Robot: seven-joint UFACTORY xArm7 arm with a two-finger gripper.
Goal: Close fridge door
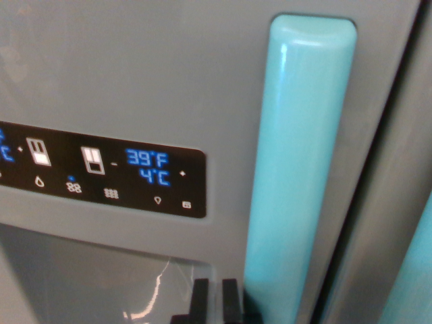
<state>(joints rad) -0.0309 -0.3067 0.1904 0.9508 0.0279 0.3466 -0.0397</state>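
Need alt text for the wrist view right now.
Close-up of a grey fridge door with a turquoise vertical handle and a black display panel reading 39°F and 4°C. The claw tips show at the bottom edge beside the handle.

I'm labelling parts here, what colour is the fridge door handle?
Light turquoise, glossy. The handle shows best in the wrist view, upright against the grey door.

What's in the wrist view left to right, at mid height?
Black control panel with blue 39°F / 4°C readout → turquoise door handle → dark gap between doors → second turquoise handle at the wrist view's right edge.
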